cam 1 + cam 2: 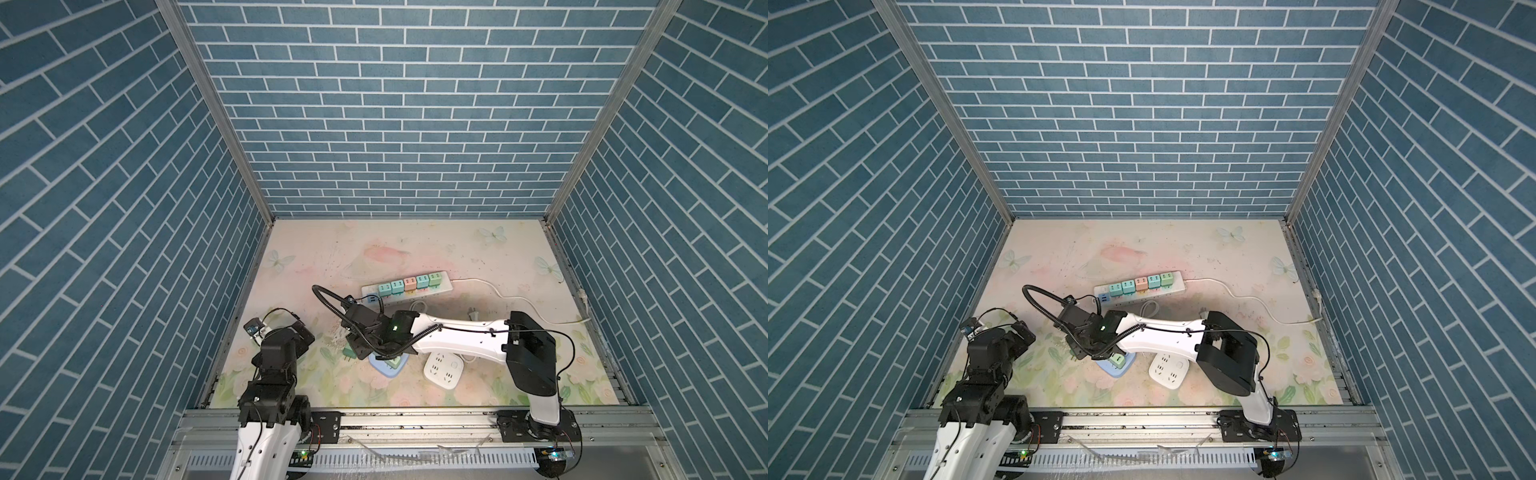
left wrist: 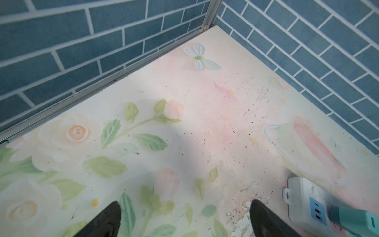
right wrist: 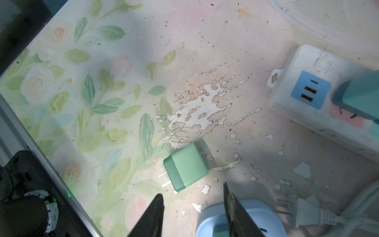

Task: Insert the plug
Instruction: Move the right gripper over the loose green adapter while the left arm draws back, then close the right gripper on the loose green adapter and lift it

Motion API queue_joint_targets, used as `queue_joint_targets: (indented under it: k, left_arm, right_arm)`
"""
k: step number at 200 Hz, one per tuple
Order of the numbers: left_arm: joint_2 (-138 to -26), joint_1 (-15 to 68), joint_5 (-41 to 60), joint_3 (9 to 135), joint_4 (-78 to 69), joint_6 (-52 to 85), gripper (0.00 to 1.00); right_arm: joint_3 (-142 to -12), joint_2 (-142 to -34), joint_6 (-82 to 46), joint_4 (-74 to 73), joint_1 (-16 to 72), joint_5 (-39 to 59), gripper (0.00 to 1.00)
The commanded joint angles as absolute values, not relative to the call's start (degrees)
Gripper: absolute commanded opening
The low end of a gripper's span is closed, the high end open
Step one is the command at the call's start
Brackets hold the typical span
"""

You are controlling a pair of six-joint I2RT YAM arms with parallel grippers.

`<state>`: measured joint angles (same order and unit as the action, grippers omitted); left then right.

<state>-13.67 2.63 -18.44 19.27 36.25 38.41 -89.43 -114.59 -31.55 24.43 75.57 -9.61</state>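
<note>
Green plug (image 3: 185,167) lies on its side on the bench (image 3: 205,41), at seven o'clock from the power strip (image 1: 405,286) in a top view. Right hand (image 3: 192,190) hangs just short of it, parted and empty, probably lining up to straddle its body. Left hand (image 2: 184,203) stands wide apart, out of the way.

A mint-green cube plug (image 3: 185,167) is seen lying on its side on the flowered bench (image 3: 205,41), two flat prongs bared and level with the surface. It is set apart from the white power strip (image 3: 303,59), whose blue USB panel is turned upward.
</note>
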Motion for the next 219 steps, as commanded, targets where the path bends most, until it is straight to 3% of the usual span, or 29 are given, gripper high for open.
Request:
queue_joint_targets:
  k: [1,71,151,219]
  left_arm:
    - [-9.87,2.20,-22.64,19.00,41.18,40.25,1.00]
    - [-4.83,2.20,-23.90,18.42,43.34,41.02,1.00]
    - [-3.21,2.22,-23.48,18.28,44.10,41.17,1.00]
    - [-2.37,2.20,-23.20,18.06,44.30,41.23,0.99]
  right_arm:
    - [-90.54,-116.99,-38.80,25.15,76.37,-10.11,0.50]
    - [-87.64,-118.95,-51.77,18.54,78.30,-12.35,0.54]
    - [-90.07,-122.96,-62.68,23.64,80.57,-19.04,0.59]
    - [-97.28,-130.23,-61.19,24.79,80.50,-15.42,0.69]
